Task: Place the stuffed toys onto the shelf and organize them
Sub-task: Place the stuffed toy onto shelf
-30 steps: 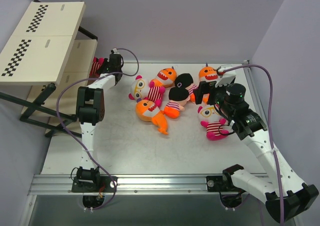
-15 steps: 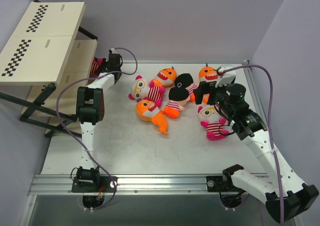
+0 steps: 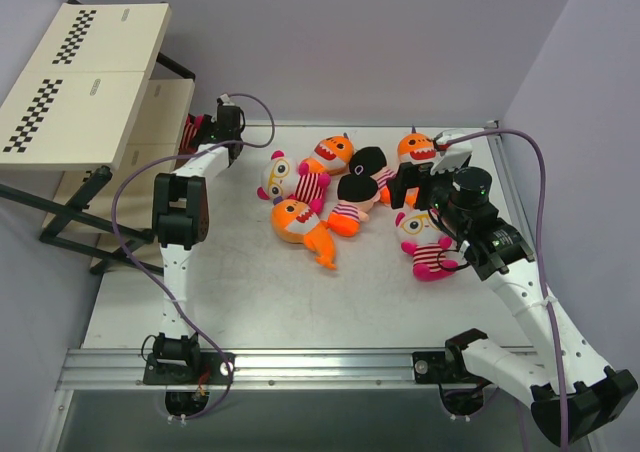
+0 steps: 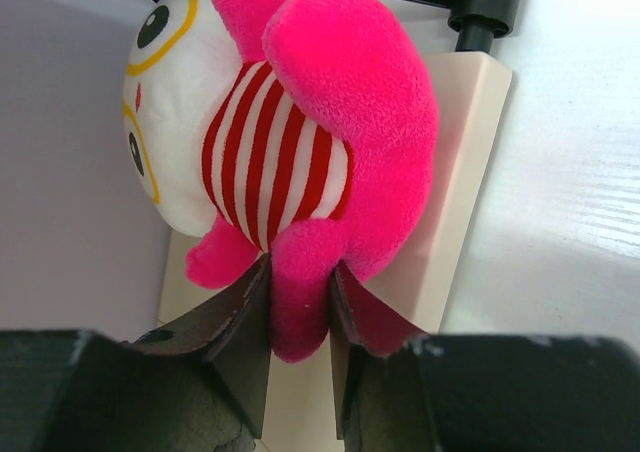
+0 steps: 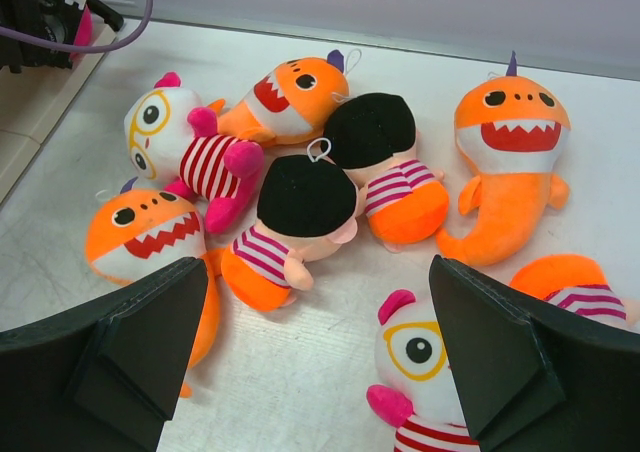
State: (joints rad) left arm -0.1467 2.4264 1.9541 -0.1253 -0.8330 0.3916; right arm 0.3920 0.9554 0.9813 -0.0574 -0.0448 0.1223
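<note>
Placing step, left arm: pink striped doll at the shelf's lower board
Left gripper (image 4: pixel 300 267) has its jaws in on one leg of the pink striped doll (image 4: pixel 300 142), a pinch by the look; the doll lies against a cream board of the shelf (image 4: pixel 460 172), not yet released. Right gripper (image 5: pixel 315 265) gapes wide, holding nothing, above the other stuffed toys (image 3: pixel 330 192) heaped on the table (image 3: pixel 250 292). Next: let go, back straight out so the leg doesn't drag the doll off

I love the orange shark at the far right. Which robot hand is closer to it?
Right. The right gripper hovers just beside the shark; the left gripper is far away at the shelf, around the leg of a pink striped doll.
</note>
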